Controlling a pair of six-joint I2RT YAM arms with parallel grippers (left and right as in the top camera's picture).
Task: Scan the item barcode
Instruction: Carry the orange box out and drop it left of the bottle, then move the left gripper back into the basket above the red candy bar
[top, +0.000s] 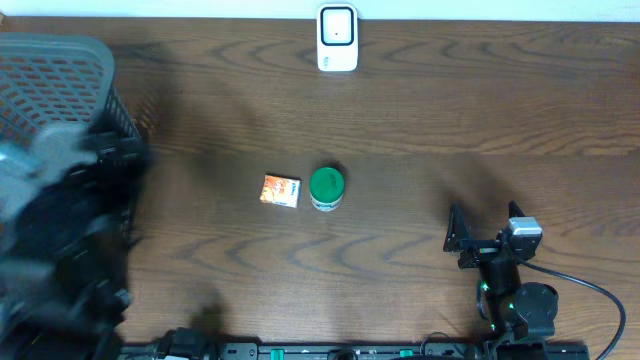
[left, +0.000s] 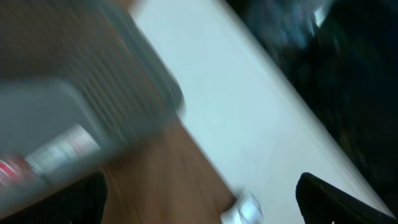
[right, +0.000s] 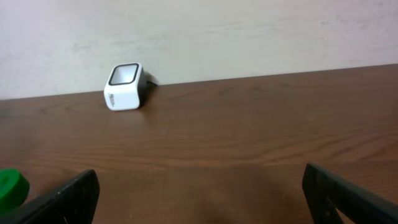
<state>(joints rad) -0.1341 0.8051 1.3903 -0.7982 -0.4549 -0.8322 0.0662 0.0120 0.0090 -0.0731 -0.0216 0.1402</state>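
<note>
Gaping right pincer (right: 200, 198); scanner (right: 125, 86) (white) beyond

The wooden table (top: 420, 110) before me is dark brown with wavy grain. The boxy plastic scanner (top: 337, 38) is white with a dark window. The small cardboard box (top: 281, 190) is orange, the round tub (top: 326, 187) green-lidded, the mesh plastic basket (top: 50, 80) grey, and my right gripper (right: 202, 202) black.

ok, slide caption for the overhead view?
Orange box and green-lidded jar at centre, white scanner at far edge, right gripper open and empty.
</note>
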